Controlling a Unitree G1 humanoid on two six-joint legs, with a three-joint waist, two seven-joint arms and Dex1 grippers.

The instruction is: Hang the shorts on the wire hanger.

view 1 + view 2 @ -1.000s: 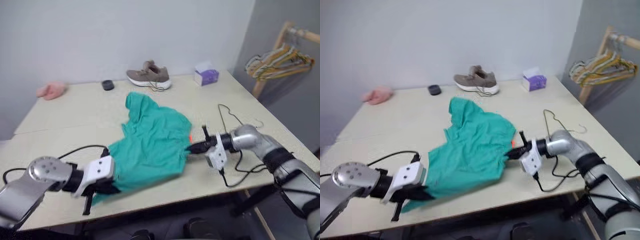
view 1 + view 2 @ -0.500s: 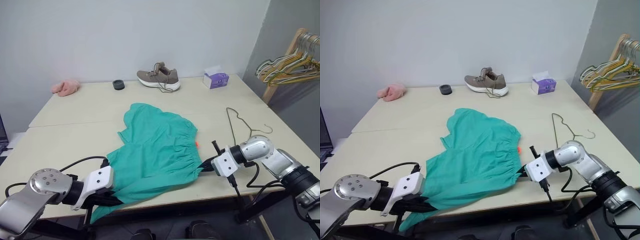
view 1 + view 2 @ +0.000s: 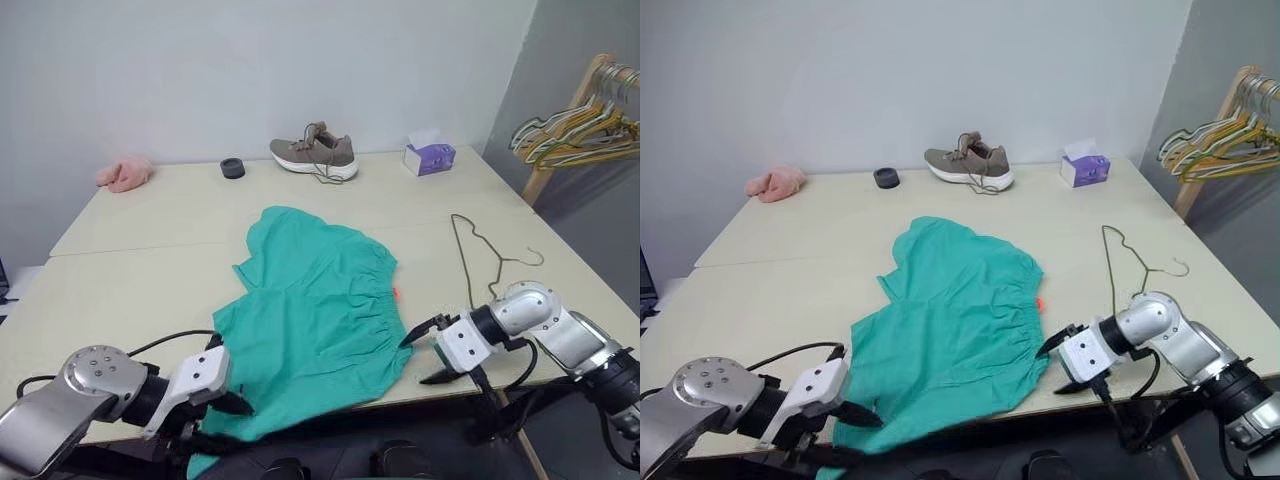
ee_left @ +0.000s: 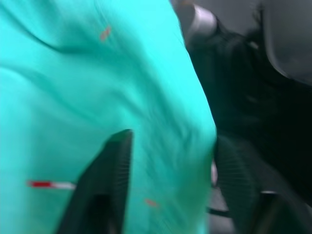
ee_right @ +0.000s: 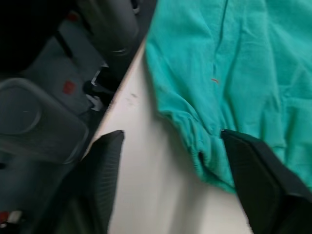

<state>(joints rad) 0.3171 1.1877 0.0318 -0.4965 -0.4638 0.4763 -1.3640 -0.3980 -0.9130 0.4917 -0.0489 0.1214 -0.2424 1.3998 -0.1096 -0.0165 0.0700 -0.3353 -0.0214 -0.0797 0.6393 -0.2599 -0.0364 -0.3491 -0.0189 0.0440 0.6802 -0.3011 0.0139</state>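
Now, head views: a table (image 3: 130, 225) with things on it.
Shorts: the shorts (image 3: 315, 310) lie flat in the middle of the table; their near left corner hangs over the near edge.
Hanger: the hanger (image 3: 478, 258) lies flat on the right side, well apart from the shorts.
Left gripper: the left gripper (image 3: 222, 420) is at the near left corner of the shorts, its fingers spread apart.
Right gripper: the right gripper (image 3: 430, 350) is just beside the near right edge of the shorts, fingers wide apart, holding nothing.
Far side: a shoe (image 3: 312, 153), a purple box (image 3: 428, 155), a small black thing (image 3: 233, 168) and a pink cloth (image 3: 125, 174).
Far right: a bunch of hangers (image 3: 575, 125) on a wooden rack.
Left wrist view: the green shorts lie between and behind the two black fingers (image 4: 105, 183), which stand apart. It is too blurry to tell if they touch the cloth.
Right wrist view: the two fingers (image 5: 105, 170) stand wide apart. The edge of the shorts and bare table lie between them. Nothing is held.
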